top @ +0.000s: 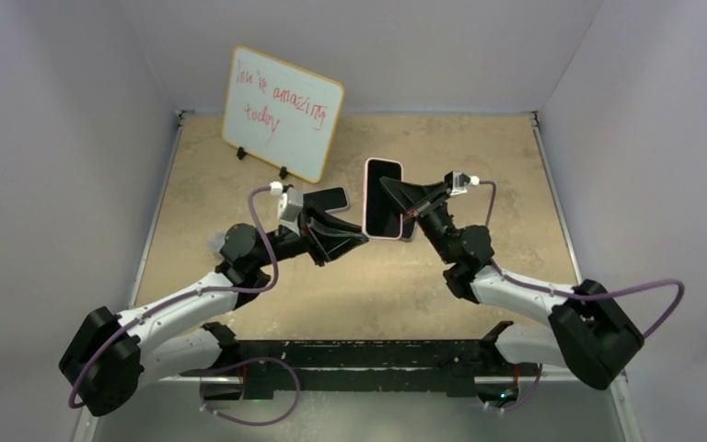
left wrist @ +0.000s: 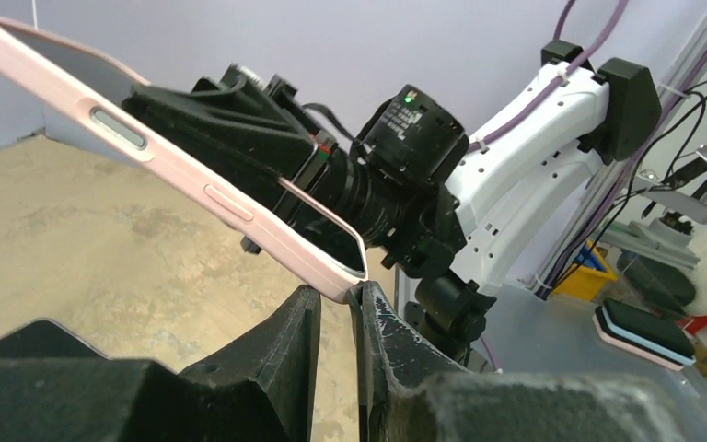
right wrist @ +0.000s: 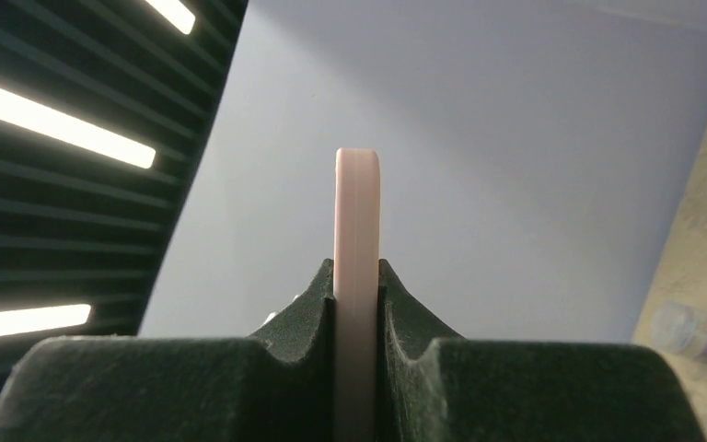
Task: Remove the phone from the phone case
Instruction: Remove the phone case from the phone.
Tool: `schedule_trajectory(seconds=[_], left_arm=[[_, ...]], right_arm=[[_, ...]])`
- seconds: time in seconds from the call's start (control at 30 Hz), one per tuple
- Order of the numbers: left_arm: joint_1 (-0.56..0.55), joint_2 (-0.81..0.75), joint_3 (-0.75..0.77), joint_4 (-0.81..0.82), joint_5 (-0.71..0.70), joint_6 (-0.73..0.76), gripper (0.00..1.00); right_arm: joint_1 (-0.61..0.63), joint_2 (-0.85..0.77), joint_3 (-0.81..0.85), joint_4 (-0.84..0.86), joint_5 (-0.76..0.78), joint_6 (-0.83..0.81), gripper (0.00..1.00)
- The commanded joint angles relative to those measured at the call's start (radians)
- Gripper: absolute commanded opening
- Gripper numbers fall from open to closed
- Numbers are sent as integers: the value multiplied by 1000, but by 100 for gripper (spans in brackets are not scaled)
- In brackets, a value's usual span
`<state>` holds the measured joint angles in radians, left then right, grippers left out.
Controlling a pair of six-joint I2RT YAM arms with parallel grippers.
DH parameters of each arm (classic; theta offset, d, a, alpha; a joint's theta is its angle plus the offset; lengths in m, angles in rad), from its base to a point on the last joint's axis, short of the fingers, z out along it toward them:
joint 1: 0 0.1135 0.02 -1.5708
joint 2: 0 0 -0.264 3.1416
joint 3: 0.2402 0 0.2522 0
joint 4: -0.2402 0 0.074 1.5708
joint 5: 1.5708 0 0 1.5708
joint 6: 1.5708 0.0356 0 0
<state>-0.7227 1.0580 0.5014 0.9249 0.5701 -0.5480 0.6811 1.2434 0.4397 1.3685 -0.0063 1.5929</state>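
Observation:
The pink phone case [top: 384, 162] stands upright above the middle of the table, with the phone's black screen [top: 382, 201] showing inside its rim. My right gripper [top: 396, 195] is shut on it from the right; in the right wrist view the pink edge [right wrist: 357, 203] is clamped flat between the two fingers of that gripper [right wrist: 357, 272]. My left gripper [top: 361, 238] reaches in from the left at the case's lower corner. In the left wrist view its fingers [left wrist: 339, 296] stand nearly together, pinching the case [left wrist: 184, 175] at that corner.
A whiteboard [top: 281, 112] with red writing stands at the back left. A dark flat slab [top: 336, 196] lies on the table just behind my left wrist. The walls close in on three sides of the sandy tabletop [top: 479, 147].

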Motion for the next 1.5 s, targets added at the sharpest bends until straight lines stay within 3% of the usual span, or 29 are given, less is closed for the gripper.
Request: schedule_trajectory(seconds=[0.0,0.13,0.27,0.6,0.77,0.93,1.13,1.33,1.47], left_arm=[[14,55,11,-106,-214,-40,1],[14,17,-65,-50,-185,-114,17],[14,16,-115,45,-150,-193,31],[14,89,-141,230,-68,-288,45],[13,78,-156,267,-60,-282,43],[13,65,-156,264,-63,-267,33],[14,57,-151,273,-70,-262,32],[14,57,-156,318,-36,-233,16],[14,46,-171,413,9,-218,12]], right_arm=[[95,-121,28,-132,-180,-215,0],[86,-215,29,-263,-80,-340,0],[81,-253,30,-292,-35,-379,0],[78,-230,18,-246,-41,-348,0],[76,-220,13,-232,-51,-328,0],[75,-197,10,-192,-79,-291,0],[75,-157,6,-146,-113,-246,0],[73,-113,-1,-75,-140,-173,0],[66,-90,2,-62,-153,-146,0]])
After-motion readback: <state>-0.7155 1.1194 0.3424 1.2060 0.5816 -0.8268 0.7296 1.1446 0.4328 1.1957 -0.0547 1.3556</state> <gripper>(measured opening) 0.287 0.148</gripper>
